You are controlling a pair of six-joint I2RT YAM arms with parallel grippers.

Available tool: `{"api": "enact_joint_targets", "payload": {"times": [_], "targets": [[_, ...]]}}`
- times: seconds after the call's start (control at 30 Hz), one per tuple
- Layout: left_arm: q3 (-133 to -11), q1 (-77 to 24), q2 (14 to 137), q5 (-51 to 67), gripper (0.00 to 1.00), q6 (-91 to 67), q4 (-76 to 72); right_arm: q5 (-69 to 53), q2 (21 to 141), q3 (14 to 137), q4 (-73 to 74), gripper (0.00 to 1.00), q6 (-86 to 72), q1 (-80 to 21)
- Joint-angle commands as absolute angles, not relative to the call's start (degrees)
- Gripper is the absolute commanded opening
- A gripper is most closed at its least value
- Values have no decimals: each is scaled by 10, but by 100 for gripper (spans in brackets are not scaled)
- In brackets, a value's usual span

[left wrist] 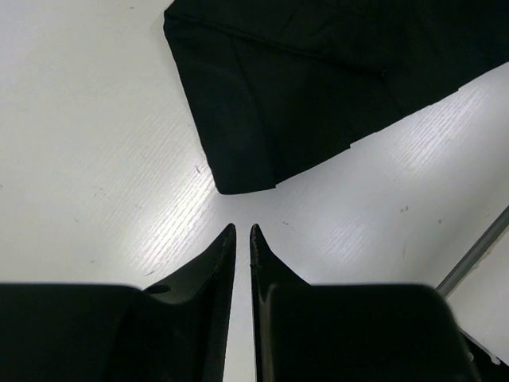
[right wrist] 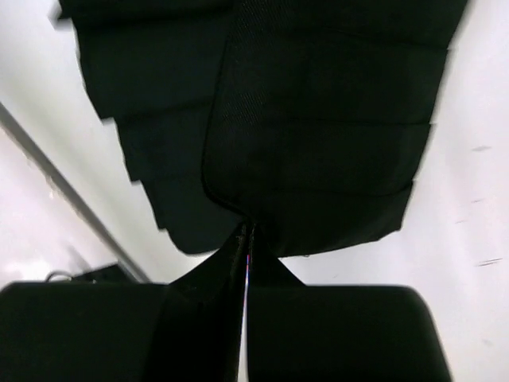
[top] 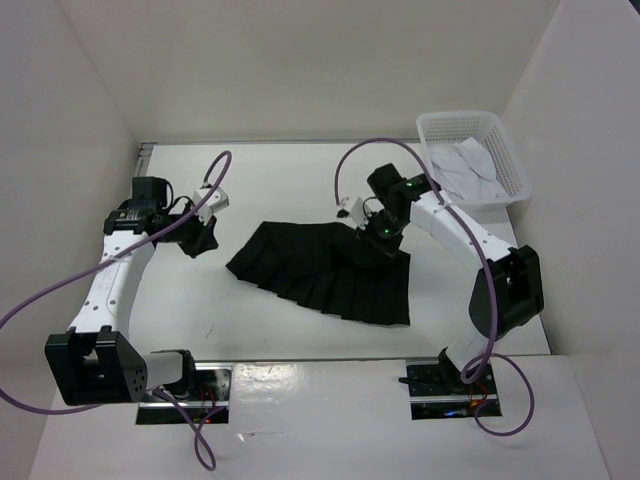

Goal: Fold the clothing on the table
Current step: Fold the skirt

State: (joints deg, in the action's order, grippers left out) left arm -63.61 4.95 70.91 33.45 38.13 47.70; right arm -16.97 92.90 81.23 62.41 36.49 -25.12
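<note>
Folding is under way: right gripper (right wrist: 245,232) is clamped on the far-right edge of the skirt (top: 320,272), raising a flap. Left gripper (left wrist: 242,232), jaws barely apart and empty, hovers by the left corner. Next, the flap probably needs carrying across. The skirt, black and pleated, lies fanned out mid-way across the table (top: 280,180).

Looked like a robot lab test cell, not a home. White table (top: 300,180) was boxed in by plain white panels (top: 300,60) on three sides. Left arm (top: 118,268) and right arm (top: 462,228) were bolted at its near edge, purple cables (top: 30,305) looping loose. Only props were a skirt (top: 320,275) and a mesh basket (top: 455,118) with white cloths in it.
</note>
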Motion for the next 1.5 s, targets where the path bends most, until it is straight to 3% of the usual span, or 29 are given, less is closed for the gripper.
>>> {"api": "enact_joint_targets", "payload": {"times": [0.0, 0.17, 0.23, 0.27, 0.3, 0.43, 0.8, 1.2, 1.47], "targets": [[-635, 51, 717, 367, 19, 366, 489, -125, 912, 766, 681, 0, 381, -274], [-635, 51, 736, 390, 20, 360, 489, -118, 912, 727, 681, 0, 370, -296], [-635, 51, 751, 398, 26, 340, 483, -124, 912, 719, 676, 0, 365, -303], [-635, 51, 758, 411, 31, 332, 477, -124, 912, 714, 668, 0, 360, -309], [-635, 43, 768, 417, 44, 313, 469, -129, 912, 714, 660, 0, 359, -309], [-640, -2, 855, 464, 60, 287, 458, -129, 912, 708, 648, 0, 349, -309], [-707, -83, 1076, 565, 72, 231, 444, -107, 912, 708, 611, 0, 308, -315], [-717, -132, 1139, 570, 77, 60, 308, -92, 928, 708, 606, 0, 286, -292], [-703, -150, 1150, 500, 77, 13, 288, -81, 923, 708, 600, 0, 286, -281]]}}
